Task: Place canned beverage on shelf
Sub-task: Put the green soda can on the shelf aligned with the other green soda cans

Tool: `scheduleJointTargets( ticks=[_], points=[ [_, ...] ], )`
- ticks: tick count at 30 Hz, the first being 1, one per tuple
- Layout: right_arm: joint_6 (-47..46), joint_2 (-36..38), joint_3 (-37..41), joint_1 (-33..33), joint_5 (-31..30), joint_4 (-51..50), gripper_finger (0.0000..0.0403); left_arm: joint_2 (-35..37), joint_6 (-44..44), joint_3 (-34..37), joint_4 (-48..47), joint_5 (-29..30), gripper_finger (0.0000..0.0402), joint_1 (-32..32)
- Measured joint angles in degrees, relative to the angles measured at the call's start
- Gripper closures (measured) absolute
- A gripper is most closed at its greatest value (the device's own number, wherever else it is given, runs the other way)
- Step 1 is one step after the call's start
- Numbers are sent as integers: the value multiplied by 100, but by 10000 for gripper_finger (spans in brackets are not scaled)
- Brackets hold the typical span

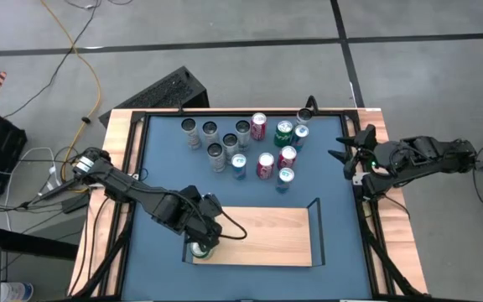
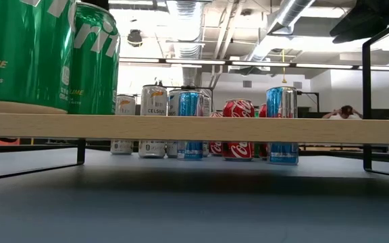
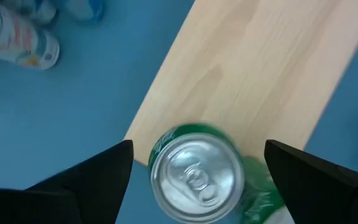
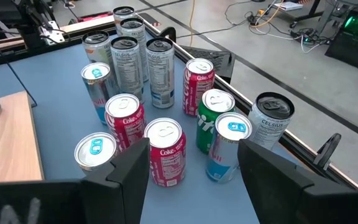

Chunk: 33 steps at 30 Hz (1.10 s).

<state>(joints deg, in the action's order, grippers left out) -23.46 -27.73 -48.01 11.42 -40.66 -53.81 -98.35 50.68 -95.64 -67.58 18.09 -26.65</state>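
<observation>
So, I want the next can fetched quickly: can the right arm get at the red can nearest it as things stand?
Probably yes. The right tool stands open at the table's edge, facing the can cluster, and the nearest red can stands upright right before its fingers with nothing between. Close neighbours may crowd the grip.

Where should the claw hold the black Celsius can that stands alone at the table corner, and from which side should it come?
Grip the black Celsius can around the middle of its round wall, since it stands upright. Probably come from above or from the open table side: the green can and the blue can stand close beside it, and the table rim is behind it. The right claw is nearest.
</observation>
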Motion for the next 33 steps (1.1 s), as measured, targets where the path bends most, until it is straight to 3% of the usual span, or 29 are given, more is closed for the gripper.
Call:
scheduleJointTargets(
  ticks=[9,14,21,25,29,33],
  points=[
    [1,-2,0,0,1,-19,157,4,-575,-293,127,692,76,382],
    [-2,-2,0,0,2,-19,157,-16,-2100,-293,928,529,101,1271],
    [-50,-2,0,0,-11,-19,157,-20,-4143,-292,2527,454,104,2615],
    [-338,-2,0,0,-128,-19,157,-112,-5139,-293,3882,-72,104,3405],
    [-552,-2,0,-2,-132,-44,157,-305,-5582,-302,4851,-739,104,4014],
    [-744,-5,-2,-4,-166,-102,157,-562,-5991,-479,5289,-1116,104,4404]
  ],
)
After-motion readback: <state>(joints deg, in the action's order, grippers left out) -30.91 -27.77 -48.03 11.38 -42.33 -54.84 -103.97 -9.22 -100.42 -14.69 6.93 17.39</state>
